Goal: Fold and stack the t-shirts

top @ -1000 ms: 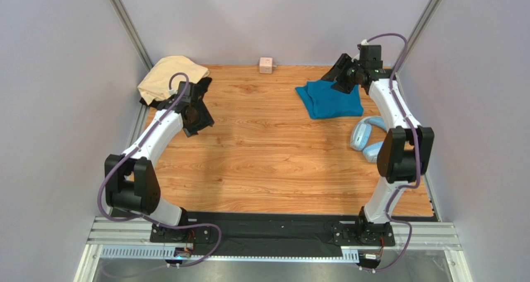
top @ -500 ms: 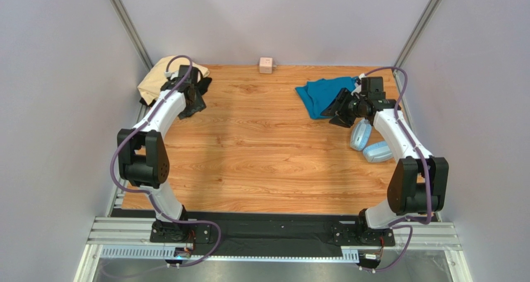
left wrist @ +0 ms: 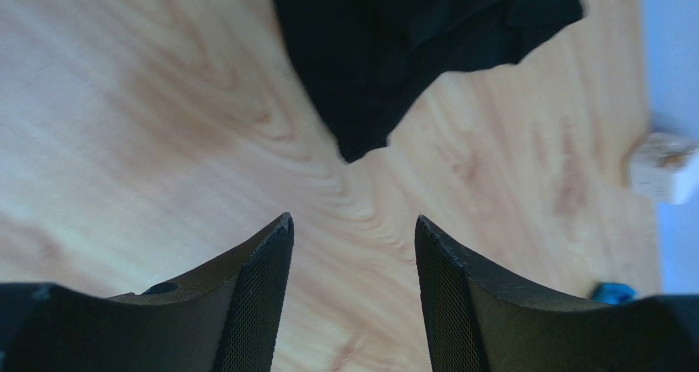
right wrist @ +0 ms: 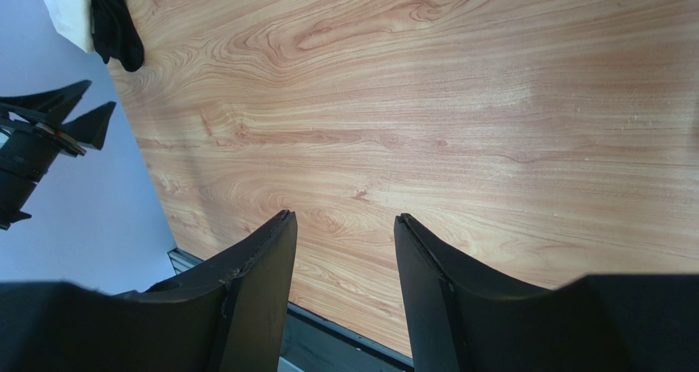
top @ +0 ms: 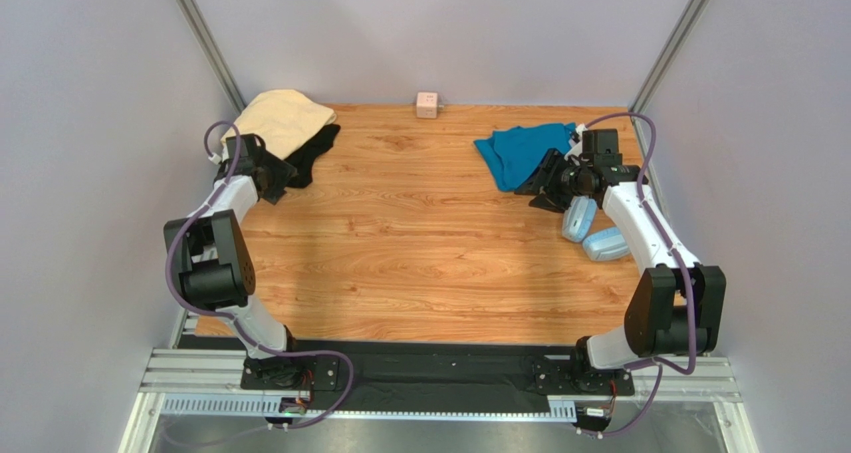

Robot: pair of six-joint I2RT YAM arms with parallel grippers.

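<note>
Wooden table point(top: 420, 243), cream shirt point(top: 283, 112) and black shirt point(top: 312, 154) upper left, teal shirt point(top: 517, 154) upper right, left gripper point(left wrist: 353, 220) and right gripper point(right wrist: 344, 218) both empty, jaws apart

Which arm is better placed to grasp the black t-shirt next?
Left. The left gripper, open, faces the black t-shirt close ahead; the right gripper is across the table beside the teal t-shirt.

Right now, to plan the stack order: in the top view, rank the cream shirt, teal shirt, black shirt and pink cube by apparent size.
Cream shirt and teal shirt: look alike, both bunched and partly covered, so unranked.
Black shirt: only a strip shows.
Pink cube: smallest.
</note>
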